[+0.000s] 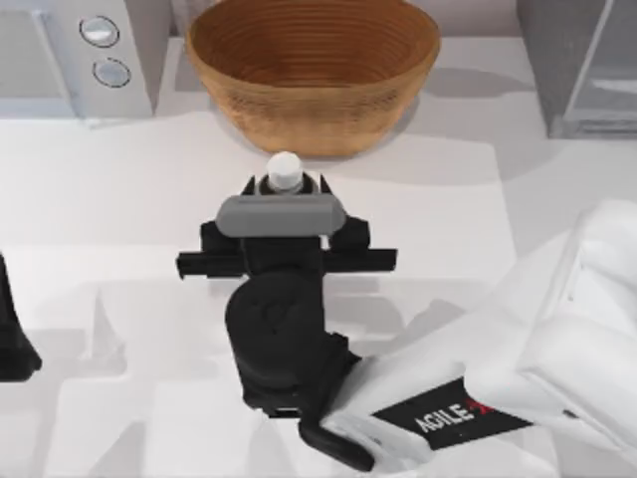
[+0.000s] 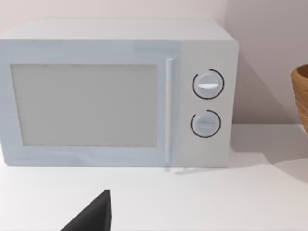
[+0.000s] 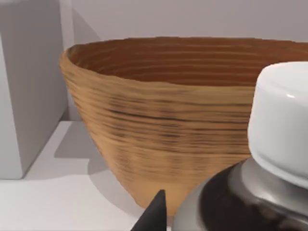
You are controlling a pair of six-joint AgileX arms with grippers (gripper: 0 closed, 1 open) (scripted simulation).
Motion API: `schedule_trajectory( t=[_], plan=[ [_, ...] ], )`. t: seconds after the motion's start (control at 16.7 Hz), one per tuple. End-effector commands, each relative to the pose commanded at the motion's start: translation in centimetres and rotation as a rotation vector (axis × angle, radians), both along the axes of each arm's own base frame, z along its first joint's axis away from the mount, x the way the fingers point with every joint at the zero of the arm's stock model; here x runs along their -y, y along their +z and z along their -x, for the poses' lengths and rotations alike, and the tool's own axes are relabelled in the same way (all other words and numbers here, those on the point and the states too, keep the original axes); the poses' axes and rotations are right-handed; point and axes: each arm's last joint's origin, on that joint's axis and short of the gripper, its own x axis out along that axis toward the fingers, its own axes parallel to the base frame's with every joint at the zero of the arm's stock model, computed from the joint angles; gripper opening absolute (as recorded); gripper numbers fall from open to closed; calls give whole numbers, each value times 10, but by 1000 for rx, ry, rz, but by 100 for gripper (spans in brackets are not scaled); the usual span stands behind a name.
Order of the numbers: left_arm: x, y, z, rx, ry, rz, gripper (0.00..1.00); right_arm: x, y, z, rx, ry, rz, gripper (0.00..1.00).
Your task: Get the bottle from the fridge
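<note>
The bottle [image 1: 285, 170] stands on the table in front of the wooden bowl, seen from above as a white rounded cap. In the right wrist view the bottle [image 3: 281, 125] is very close, with its white cap above a dark shiny body. My right gripper [image 1: 287, 186] is shut on the bottle, one black finger on each side of it. The fridge [image 1: 562, 55] stands at the far right corner, grey with a paler glassy panel, well away from the bottle. My left arm [image 1: 12, 344] is parked at the table's left edge.
A large wooden bowl [image 1: 314, 60] sits at the back centre, just behind the bottle, and the bowl [image 3: 159, 125] fills much of the right wrist view. A white microwave [image 1: 80, 50] with two knobs stands at the back left, and the microwave [image 2: 115, 91] faces the left wrist camera.
</note>
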Motion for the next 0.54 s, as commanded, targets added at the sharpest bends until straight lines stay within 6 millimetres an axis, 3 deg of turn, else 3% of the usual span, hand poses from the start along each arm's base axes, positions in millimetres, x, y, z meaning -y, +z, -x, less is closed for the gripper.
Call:
schedule_trajectory(
  t=[0.18, 0.54],
  plan=[
    [0, 0, 0, 0, 0, 0, 100, 0, 0, 0, 0, 0, 0, 98],
    [0, 0, 0, 0, 0, 0, 100, 0, 0, 0, 0, 0, 0, 100]
  ],
)
